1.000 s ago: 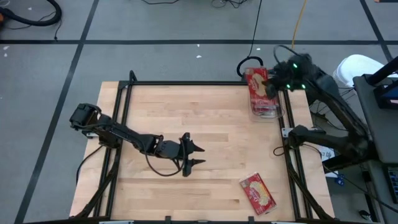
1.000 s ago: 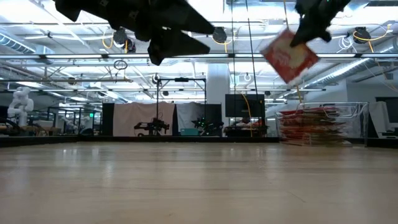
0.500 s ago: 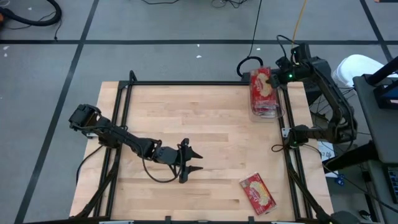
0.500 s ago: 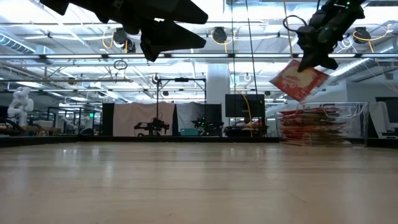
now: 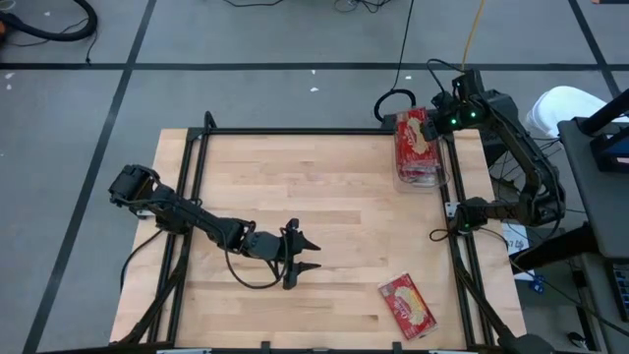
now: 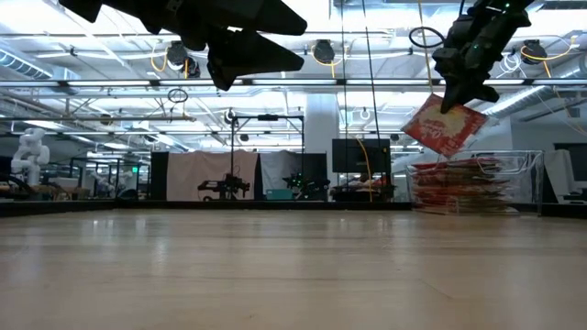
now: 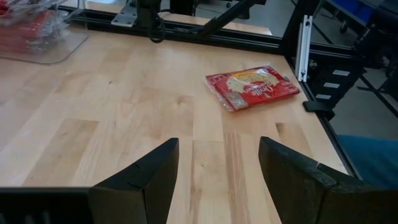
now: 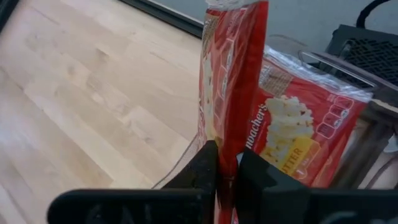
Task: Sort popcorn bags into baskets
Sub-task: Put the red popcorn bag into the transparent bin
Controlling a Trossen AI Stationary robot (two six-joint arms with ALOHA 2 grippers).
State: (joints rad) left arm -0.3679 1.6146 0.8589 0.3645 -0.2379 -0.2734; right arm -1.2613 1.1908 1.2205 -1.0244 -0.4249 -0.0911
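One red popcorn bag hangs from my shut right gripper above the clear tub at the table's far right corner. In the low view the held bag tilts just over the stack of red packets in the tub. Another packet lies flat, picture side up, near the table's near right corner. My left gripper is open above the table's middle, and its wrist view looks at that packet. My right gripper pinches the popcorn bag between its two fingers at one end. The fingers come from above, pointing down. The bag hangs tilted below them, lifted clear, just above the packets in the tub.
A black frame rail runs round the table. The tub's clear wall shows in the left wrist view. Bare wood lies between the two arms. Cables lie on the floor beyond the far edge.
My right gripper has come down over the tub, still shut on the bag, which has dropped from well above the stack to just over it. My left gripper has shifted a little toward the near edge.
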